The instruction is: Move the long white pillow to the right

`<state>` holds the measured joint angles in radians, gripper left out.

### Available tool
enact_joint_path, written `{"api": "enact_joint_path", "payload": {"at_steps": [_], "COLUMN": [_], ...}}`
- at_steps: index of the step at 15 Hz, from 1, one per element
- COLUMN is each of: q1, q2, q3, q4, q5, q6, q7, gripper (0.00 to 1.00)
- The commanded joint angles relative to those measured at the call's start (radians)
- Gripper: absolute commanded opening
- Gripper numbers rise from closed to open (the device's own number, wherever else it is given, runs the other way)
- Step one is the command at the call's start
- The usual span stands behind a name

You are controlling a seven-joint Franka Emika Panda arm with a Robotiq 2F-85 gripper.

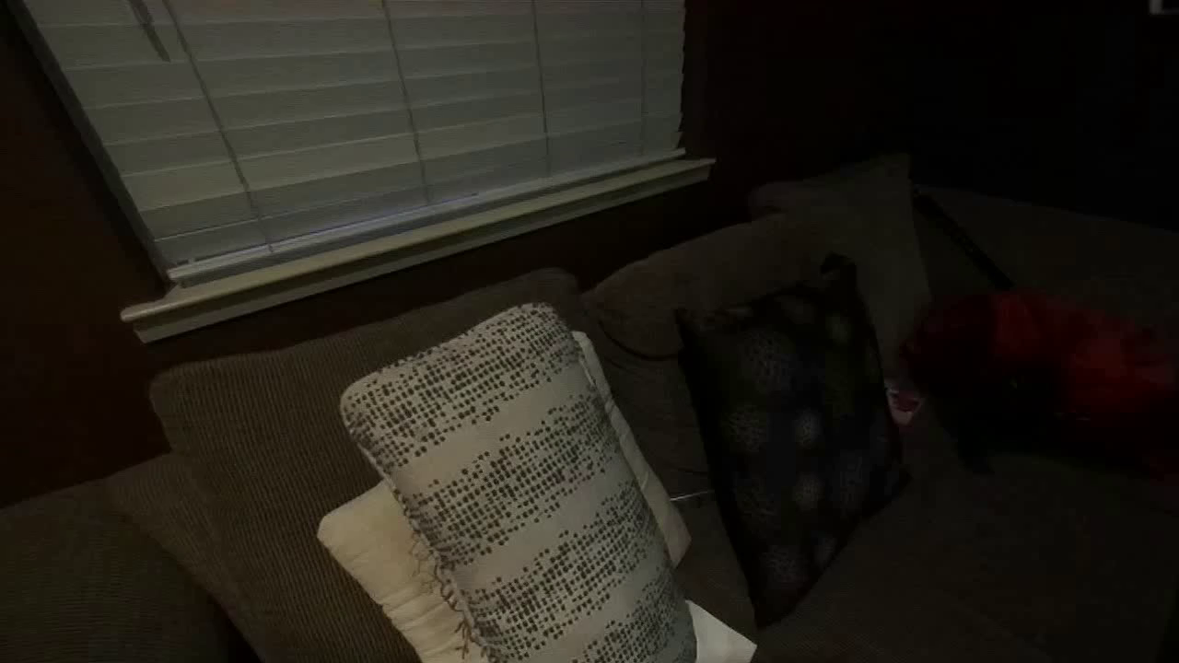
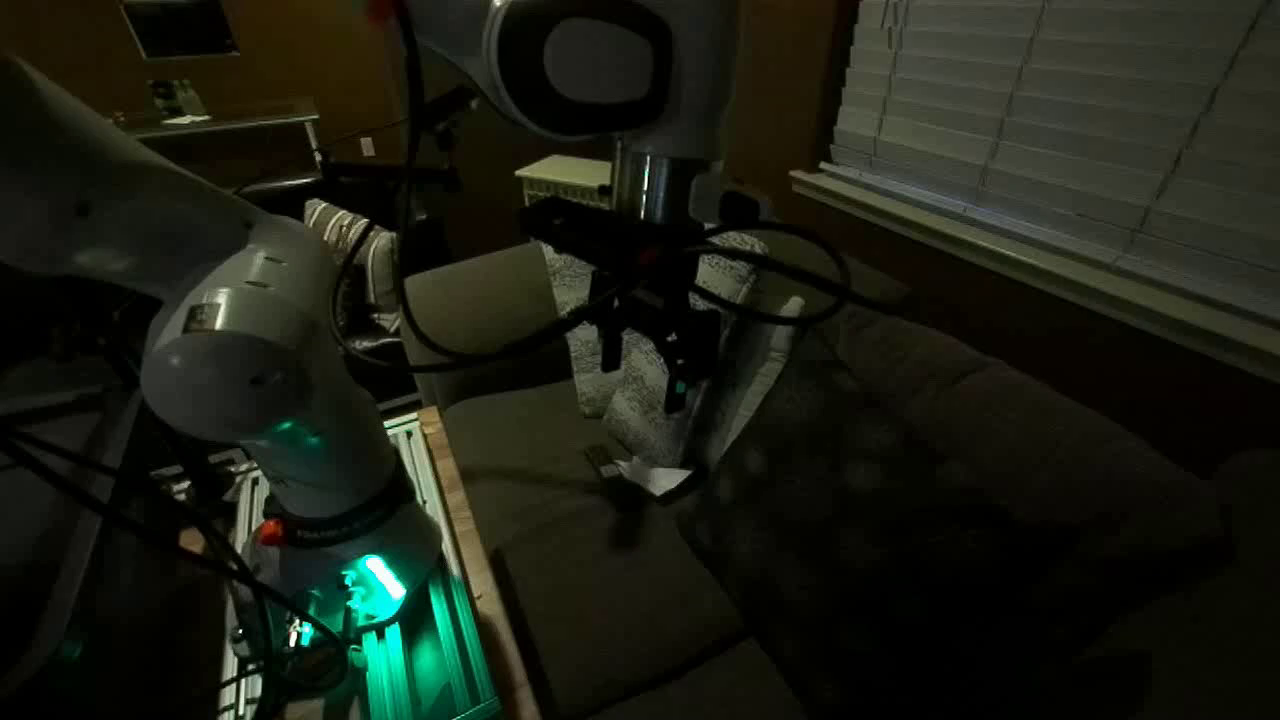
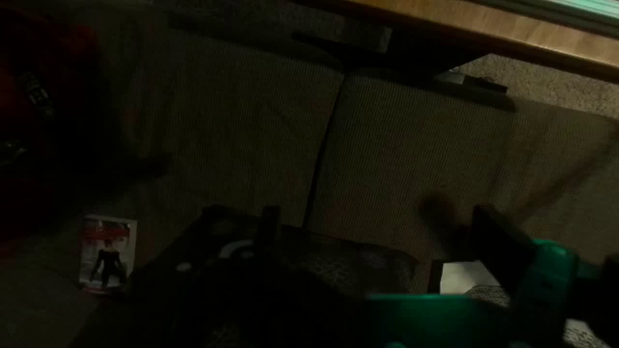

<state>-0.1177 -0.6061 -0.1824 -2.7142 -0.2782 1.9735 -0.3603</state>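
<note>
The long white pillow [image 1: 543, 497], off-white with rows of dark flecks, leans tilted on the sofa against a cream pillow [image 1: 382, 543]. In an exterior view the long pillow [image 2: 640, 425] is partly hidden behind my gripper [image 2: 645, 385]. My gripper's fingers point down, spread apart, with nothing held between them. In the wrist view the gripper [image 3: 377, 215] is over the sofa and a dark dotted pillow [image 3: 333, 266]. Only a small flecked piece of the long pillow [image 3: 491, 294] shows there, beside the finger on the picture's right; the rest is hidden.
A white sheet [image 2: 655, 478] lies at the long pillow's foot. The dark dotted pillow [image 1: 792, 433] stands beside it. A red bag [image 1: 1059, 368] and a picture card [image 3: 107, 253] lie farther along the sofa. Black cables [image 2: 500, 355] hang by the arm. A wooden edge [image 3: 464, 24] borders the robot's base.
</note>
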Motion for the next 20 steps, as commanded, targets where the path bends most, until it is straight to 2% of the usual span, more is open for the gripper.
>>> {"api": "enact_joint_path", "payload": {"at_steps": [1,12,16,20], "q1": [0.003,0.003,0.097,0.208], "q2": [0.000,0.000,0.065,0.206], "q3": [-0.002,-0.002,-0.019,-0.037], "q4": [0.001,0.001,0.029,0.112], "q5": [-0.001,-0.001,0.152,0.303], "q6": [-0.002,-0.002,0.242,0.460], "q7": [0.001,0.001,-0.013,-0.088], "gripper": [1.00,1.00,1.00,1.00]}}
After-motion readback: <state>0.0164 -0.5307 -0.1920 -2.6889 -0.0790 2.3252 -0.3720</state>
